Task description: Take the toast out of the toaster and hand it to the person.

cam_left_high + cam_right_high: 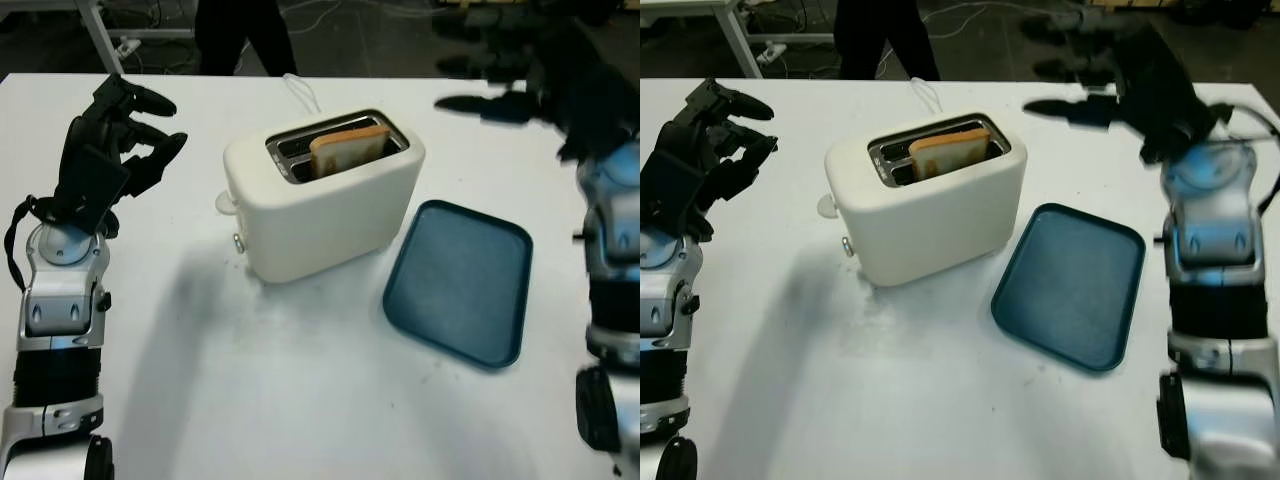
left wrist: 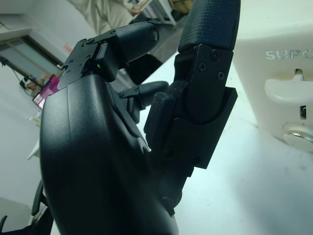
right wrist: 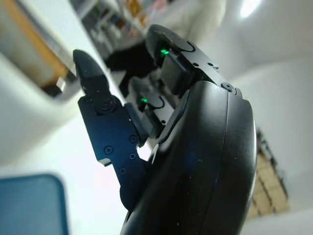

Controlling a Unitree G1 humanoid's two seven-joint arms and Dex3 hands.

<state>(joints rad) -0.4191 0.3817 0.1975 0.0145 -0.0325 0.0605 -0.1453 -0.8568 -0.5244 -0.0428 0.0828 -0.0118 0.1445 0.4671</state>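
A cream toaster point(image 1: 330, 200) stands mid-table with a slice of toast point(image 1: 347, 149) sticking up from its nearer slot. My right hand point(image 1: 500, 90) hovers open above the table's far right, to the right of the toaster and apart from it. My left hand point(image 1: 125, 135) is raised at the table's left, open and holding nothing, well left of the toaster. In the left wrist view the toaster's lever point(image 2: 288, 90) and knob side shows past my fingers. The right wrist view catches the toaster's slot edge point(image 3: 44, 73).
A dark blue tray point(image 1: 460, 280) lies flat to the right of the toaster. A white cord point(image 1: 303, 95) runs off behind the toaster. A person in dark trousers point(image 1: 240, 35) stands beyond the table's far edge.
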